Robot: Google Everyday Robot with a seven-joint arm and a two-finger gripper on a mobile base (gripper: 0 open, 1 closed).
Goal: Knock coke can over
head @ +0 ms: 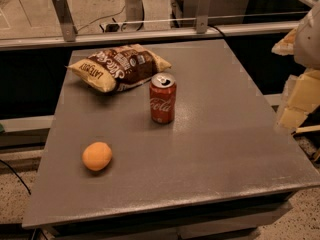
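- The tool (299,98) is way over at the right edge of the view. It's a pale, blocky, yellowish-white shape hanging past the right side of the surface (225,134), and the frame cuts part of it off. Honestly can't tell if it's spread or pressed together.
- The coke can (162,99) stands upright a little back of the middle of the grey surface. Its silver top and pull-tab face up, and the white script is on the side toward the camera.
- Can and tool are well apart, with a wide stretch of grey surface between them.
- Behind and to the left of the can there's a chip bag (120,67), brown and yellow, lying flat. Its near right edge comes just beside the can's top in this view, and I can't say whether they actually touch.
- An orange (97,156) sits toward the front-left of the surface, well apart from both the can and the bag.
- Along the back of the surface runs a metal rail (150,34) with two upright posts on it, and there's floor with some cables beyond that.
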